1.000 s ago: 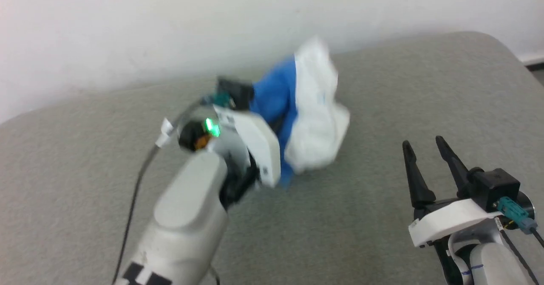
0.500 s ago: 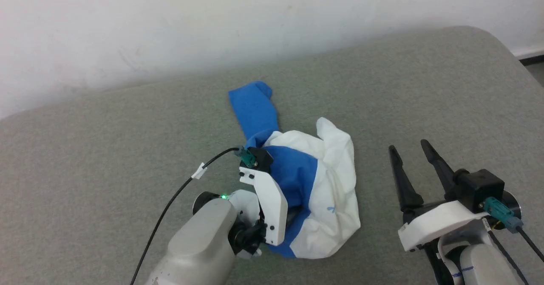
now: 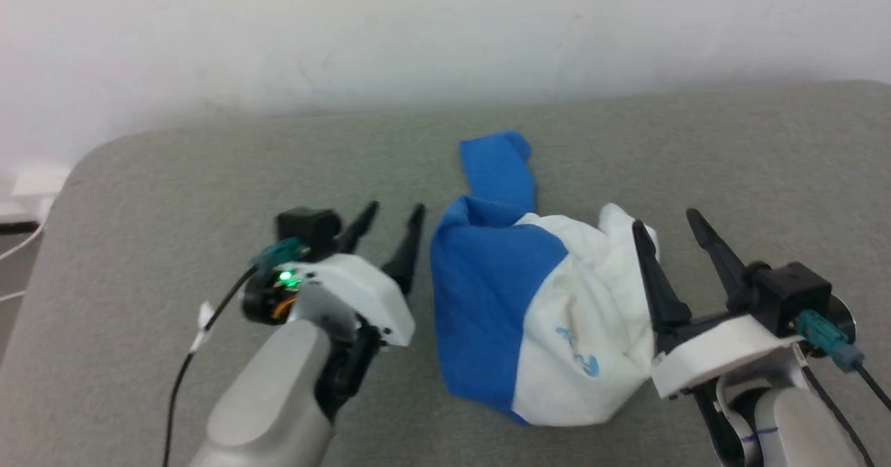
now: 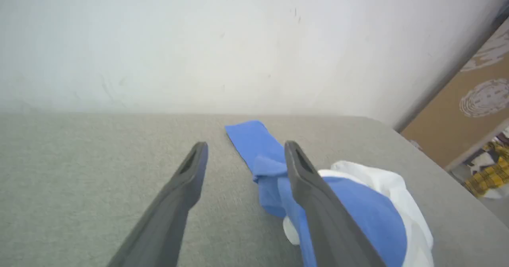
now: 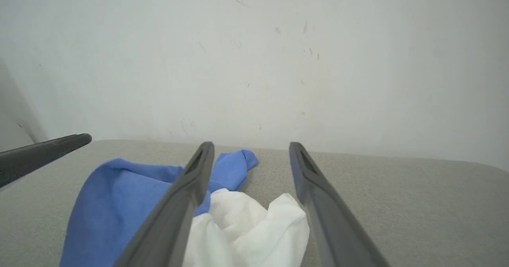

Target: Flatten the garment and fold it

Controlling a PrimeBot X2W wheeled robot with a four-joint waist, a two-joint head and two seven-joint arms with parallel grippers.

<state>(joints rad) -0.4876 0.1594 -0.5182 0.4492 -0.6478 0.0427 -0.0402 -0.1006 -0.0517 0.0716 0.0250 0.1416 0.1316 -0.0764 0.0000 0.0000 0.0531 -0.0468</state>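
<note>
the garment (image 3: 529,307) lies in a crumpled heap on the grey surface (image 3: 174,195) between my left gripper (image 3: 397,208) and right gripper (image 3: 665,220), both spread apart and empty, so i'm at flattening, and next i should probably pinch two edges and draw them outward.

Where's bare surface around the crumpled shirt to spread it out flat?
Bare grey surface lies between the left gripper and the surface's rounded left edge, in the far strip between the garment and the wall, and beyond the right gripper. Crowded: the middle, where the crumpled garment sits between both grippers.
</note>
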